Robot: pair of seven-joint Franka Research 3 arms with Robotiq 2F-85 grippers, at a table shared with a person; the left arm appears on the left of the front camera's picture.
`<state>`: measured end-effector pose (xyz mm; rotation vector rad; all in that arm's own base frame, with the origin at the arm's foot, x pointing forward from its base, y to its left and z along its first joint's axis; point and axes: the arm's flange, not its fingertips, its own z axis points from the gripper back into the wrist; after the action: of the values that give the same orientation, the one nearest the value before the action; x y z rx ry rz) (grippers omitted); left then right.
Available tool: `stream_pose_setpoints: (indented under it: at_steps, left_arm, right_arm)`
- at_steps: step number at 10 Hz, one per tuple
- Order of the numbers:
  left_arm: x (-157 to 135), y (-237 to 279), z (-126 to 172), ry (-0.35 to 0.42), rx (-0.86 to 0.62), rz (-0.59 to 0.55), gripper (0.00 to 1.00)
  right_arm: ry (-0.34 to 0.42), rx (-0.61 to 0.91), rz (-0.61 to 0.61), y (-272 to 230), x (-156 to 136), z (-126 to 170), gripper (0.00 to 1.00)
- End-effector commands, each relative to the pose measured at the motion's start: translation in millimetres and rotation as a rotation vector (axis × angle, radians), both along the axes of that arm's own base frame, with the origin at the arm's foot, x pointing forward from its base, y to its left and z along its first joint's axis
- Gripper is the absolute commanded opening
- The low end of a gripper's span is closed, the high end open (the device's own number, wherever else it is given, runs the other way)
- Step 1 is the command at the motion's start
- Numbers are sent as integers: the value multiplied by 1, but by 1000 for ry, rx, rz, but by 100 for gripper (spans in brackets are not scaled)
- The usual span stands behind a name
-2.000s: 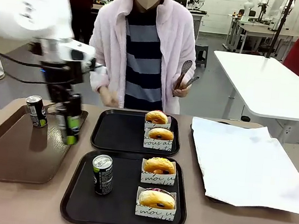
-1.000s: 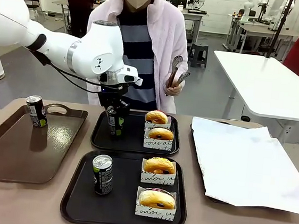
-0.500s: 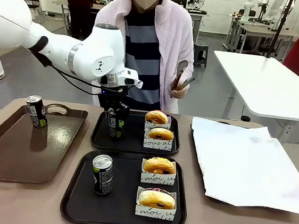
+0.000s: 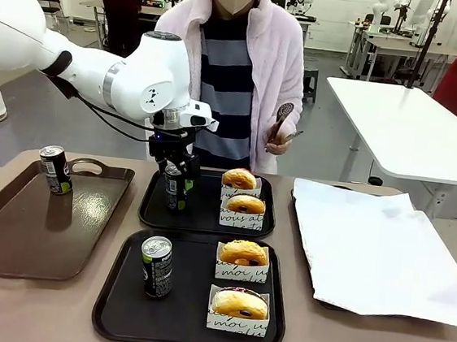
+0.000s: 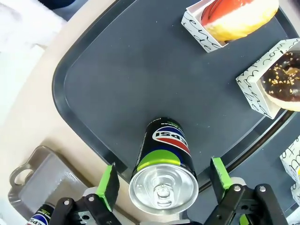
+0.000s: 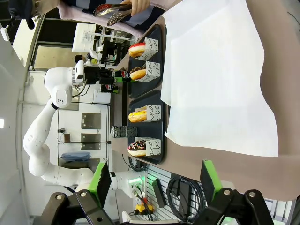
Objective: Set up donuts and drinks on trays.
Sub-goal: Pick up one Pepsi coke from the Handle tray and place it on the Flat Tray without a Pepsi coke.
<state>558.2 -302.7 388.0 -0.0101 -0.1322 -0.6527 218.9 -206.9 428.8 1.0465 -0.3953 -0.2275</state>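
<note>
Near black tray point(image 4: 116, 306) holds one upright can point(image 4: 156, 266) beside two sleeved donuts point(image 4: 243, 253). On the far black tray point(image 4: 207, 218) the left gripper point(image 4: 175, 183) straddles a Pepsi can point(image 5: 164, 174) standing on the tray floor, green pads point(image 5: 108, 186) spread clear of its sides, with two more donuts point(image 4: 240, 179) alongside; the right gripper point(image 6: 154, 182) hangs open off the table's edge. The can looks rigid, smooth, probably slick and tippy, so grip mid-body; donuts are soft, best held by the paper sleeve.
</note>
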Motion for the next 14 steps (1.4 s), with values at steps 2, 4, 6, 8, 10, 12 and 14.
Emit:
stream_pose_setpoints:
  at_steps: [2, 4, 6, 8, 10, 12, 14]
  left_arm:
    - [-14, 6, 20, 18, -24, 39, 100]
    - [-46, 19, 66, 81, -16, 121, 100]
    - [-74, 35, 86, 108, -20, 155, 100]
    - [-94, 49, 87, 118, -53, 192, 100]
    - [-83, 40, 98, 121, -23, 155, 100]
    - [-83, 40, 98, 121, -23, 155, 100]
    - [-83, 40, 98, 121, -23, 155, 100]
  right_arm:
    - [-32, 19, -4, 0, 3, 0, 100]
    - [-32, 19, -4, 0, 3, 0, 100]
    - [-32, 19, -4, 0, 3, 0, 100]
    - [-32, 19, -4, 0, 3, 0, 100]
    - [-32, 19, -4, 0, 3, 0, 100]
    - [-32, 19, -4, 0, 3, 0, 100]
    - [-32, 19, -4, 0, 3, 0, 100]
